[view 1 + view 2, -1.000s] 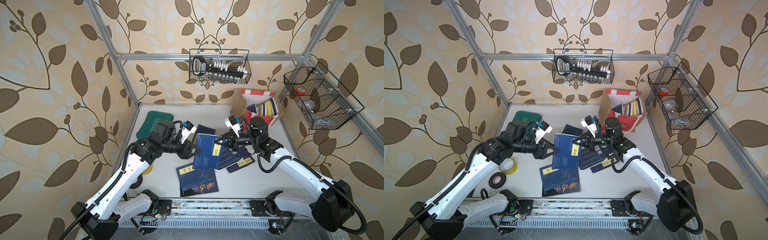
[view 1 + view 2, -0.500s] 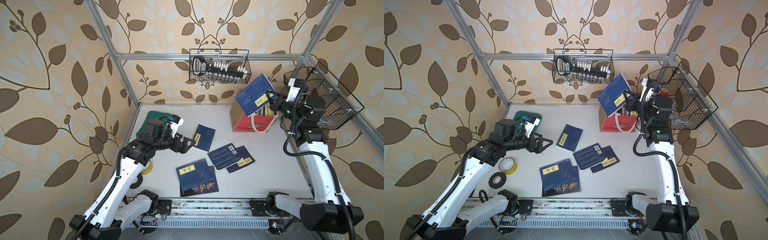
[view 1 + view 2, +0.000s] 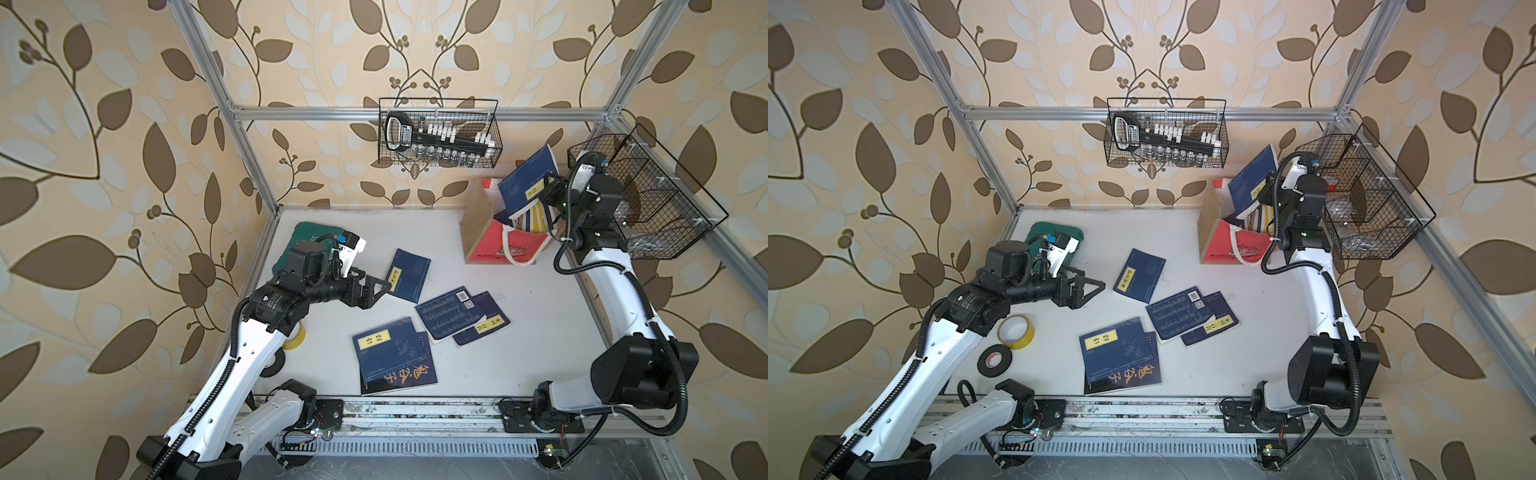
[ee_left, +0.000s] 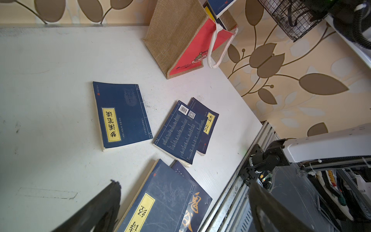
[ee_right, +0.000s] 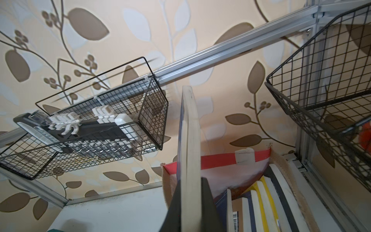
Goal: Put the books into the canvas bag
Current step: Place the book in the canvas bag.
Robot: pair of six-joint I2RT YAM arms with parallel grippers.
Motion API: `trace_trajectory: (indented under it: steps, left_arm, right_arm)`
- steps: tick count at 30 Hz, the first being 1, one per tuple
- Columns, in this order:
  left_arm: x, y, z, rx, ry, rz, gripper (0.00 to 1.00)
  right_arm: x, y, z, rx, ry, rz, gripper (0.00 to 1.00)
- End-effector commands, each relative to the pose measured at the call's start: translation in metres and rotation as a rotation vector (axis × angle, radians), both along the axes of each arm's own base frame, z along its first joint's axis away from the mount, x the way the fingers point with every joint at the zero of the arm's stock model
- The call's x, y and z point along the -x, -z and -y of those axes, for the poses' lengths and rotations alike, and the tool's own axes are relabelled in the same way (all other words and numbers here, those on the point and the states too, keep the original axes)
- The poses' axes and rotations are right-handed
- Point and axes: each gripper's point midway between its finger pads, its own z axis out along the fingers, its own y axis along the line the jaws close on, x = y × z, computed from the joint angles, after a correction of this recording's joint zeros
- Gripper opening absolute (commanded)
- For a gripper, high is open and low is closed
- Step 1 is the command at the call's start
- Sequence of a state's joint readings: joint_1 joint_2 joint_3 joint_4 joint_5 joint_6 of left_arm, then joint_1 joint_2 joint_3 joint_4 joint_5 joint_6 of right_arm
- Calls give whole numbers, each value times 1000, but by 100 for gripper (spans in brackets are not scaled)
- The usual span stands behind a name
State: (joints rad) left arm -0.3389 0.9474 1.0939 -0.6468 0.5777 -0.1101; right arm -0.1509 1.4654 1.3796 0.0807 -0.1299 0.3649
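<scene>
On the white tabletop (image 3: pixel 1187 237), a green plastic tool case (image 3: pixel 1044 230) lies at ten o'clock, partly hidden. At eight o'clock a yellow tape roll (image 3: pixel 1017 344) and a black tape roll (image 3: pixel 982 362) lie flat, close together. The back wire basket (image 3: pixel 1219 137), holding a socket set (image 3: pixel 1177 143), hangs at twelve o'clock. The side wire basket (image 3: pixel 1370 208) hangs at two o'clock.

"鬼谷子" on underlying book (image 3: pixel 409 376); "梦溪笔谈" on lone book (image 4: pixel 122 114)

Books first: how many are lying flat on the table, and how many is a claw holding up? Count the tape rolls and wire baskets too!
Books lying flat: 5
Book held by the right claw: 1
Tape rolls: 2
Wire baskets: 2
Total: 10
</scene>
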Motion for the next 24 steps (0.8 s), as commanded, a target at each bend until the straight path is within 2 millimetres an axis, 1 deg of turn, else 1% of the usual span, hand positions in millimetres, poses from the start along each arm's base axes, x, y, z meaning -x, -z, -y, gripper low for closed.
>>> trace_trajectory:
  steps: [1,3,6,9,12,17,20,22,24]
  left_arm:
    - [2,-11,2,37,19,35,99]
    - [2,-10,2,38,21,30,99]
    - [2,-11,1,40,16,37,99]
    - [1,-11,1,45,18,34,99]
    - [1,-10,3,47,23,27,99]
    - [1,-10,2,47,20,30,99]
    - [1,-11,2,49,20,27,99]
    - [0,-10,2,50,21,24,99]
    - [0,-10,2,50,21,23,99]
  right_arm:
    - [-6,-16,6,46,67,101,0]
    - [-10,-1,2,65,98,72,0]
    - [-10,23,-5,92,163,42,0]
    - [-9,44,-4,111,238,19,0]
    - [-13,66,2,104,290,-24,0]
    - [-17,92,7,96,317,-72,0]
    - [-23,110,6,94,313,-113,0]
    - [-24,122,7,91,316,-139,2]
    - [-23,130,7,89,318,-148,4]
